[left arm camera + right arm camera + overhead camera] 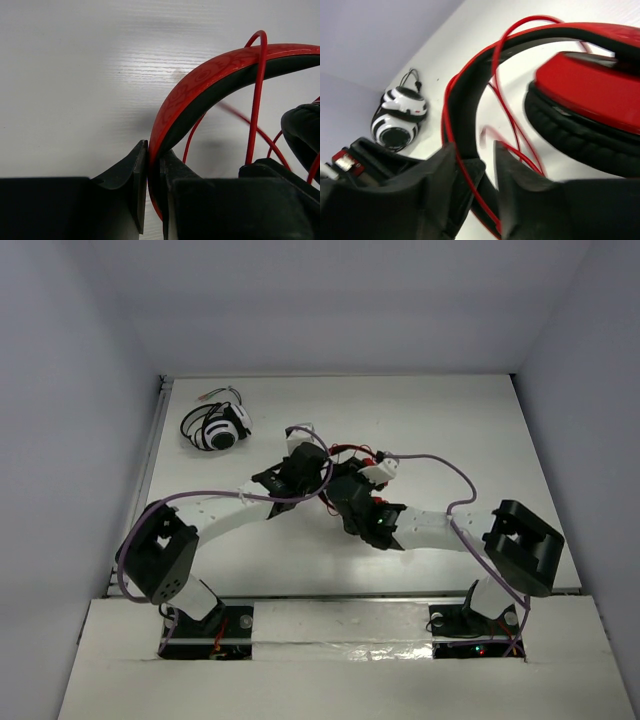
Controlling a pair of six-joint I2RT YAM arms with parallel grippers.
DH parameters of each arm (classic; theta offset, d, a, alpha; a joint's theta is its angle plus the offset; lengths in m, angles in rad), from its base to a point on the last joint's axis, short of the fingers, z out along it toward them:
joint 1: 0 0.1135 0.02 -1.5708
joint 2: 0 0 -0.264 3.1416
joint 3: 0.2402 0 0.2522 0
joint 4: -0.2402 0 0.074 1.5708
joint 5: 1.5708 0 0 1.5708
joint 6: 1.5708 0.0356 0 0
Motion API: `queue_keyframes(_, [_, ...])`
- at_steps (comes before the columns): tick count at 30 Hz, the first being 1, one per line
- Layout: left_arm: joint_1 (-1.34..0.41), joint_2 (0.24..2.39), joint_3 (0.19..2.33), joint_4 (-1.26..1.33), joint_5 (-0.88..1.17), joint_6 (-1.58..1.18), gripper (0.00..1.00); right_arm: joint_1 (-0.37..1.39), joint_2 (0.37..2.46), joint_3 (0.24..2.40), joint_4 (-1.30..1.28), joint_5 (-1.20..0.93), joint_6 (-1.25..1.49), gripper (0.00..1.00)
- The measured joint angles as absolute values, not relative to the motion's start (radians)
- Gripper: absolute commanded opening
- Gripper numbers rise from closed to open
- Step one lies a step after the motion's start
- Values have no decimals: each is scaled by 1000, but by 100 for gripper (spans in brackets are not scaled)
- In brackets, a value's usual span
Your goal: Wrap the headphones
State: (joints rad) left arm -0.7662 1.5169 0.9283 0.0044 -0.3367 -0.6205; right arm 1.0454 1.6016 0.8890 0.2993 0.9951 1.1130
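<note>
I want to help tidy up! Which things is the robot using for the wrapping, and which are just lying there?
For the job:
- red headphones
- their red cable
- left gripper, pinching the headband
- right gripper, open by the headband

Just lying about:
- black-and-white headphones, off to the far left

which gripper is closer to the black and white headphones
Left. The left gripper grips the red headband to the right of the black-and-white headphones; the right gripper sits farther right, beyond it.
</note>
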Motion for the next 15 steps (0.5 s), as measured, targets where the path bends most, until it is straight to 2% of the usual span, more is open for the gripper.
queue_keyframes(15, [-679,1526,1022,-21,-235,-545,0,1014,1491,1062,-7,791,952,51])
